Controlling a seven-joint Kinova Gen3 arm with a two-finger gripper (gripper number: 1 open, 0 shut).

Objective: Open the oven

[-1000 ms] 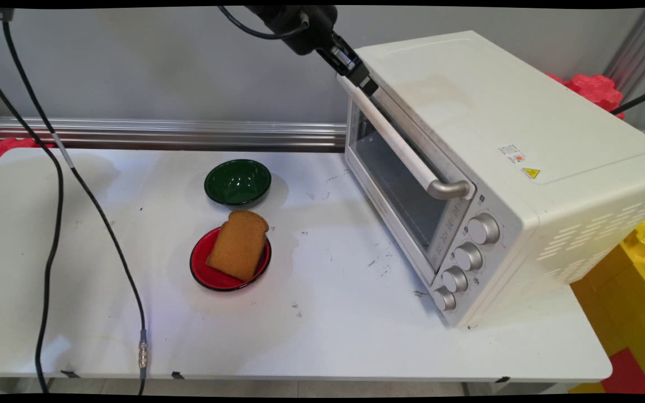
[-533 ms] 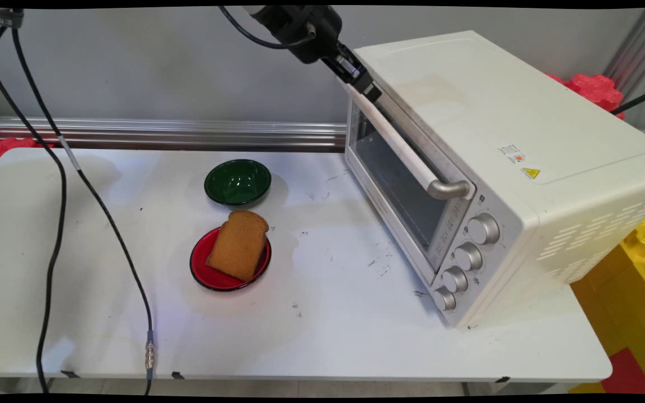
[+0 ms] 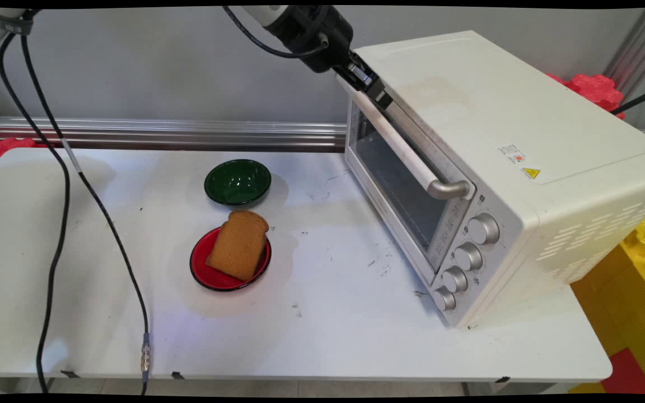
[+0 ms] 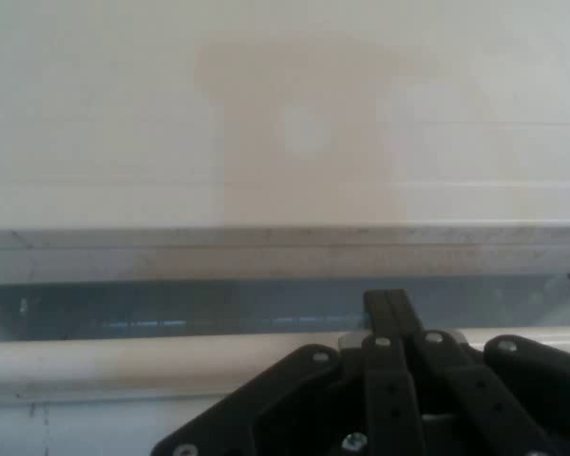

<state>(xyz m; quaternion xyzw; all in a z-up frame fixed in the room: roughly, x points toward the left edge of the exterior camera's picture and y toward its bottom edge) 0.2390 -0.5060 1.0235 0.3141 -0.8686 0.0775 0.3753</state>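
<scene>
The gripper (image 3: 377, 92) is resting at the far end of the oven (image 3: 501, 168) door handle (image 3: 406, 154), fingers together in the hand view, hooking behind the bar rather than clamping it. The oven is standing at the table's (image 3: 328, 324) right; being rigid and heavy, its hinged door is best taken by the handle. Since the earlier frames the gripper is edging right and down; bread (image 3: 238, 245), plate (image 3: 205, 277) and bowl (image 3: 237, 182) are staying put

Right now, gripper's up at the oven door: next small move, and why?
Probably ease the gripper down and outward. It sits at the far end of the handle of the toaster oven, the door looks shut, and bread waits on the red plate.
</scene>
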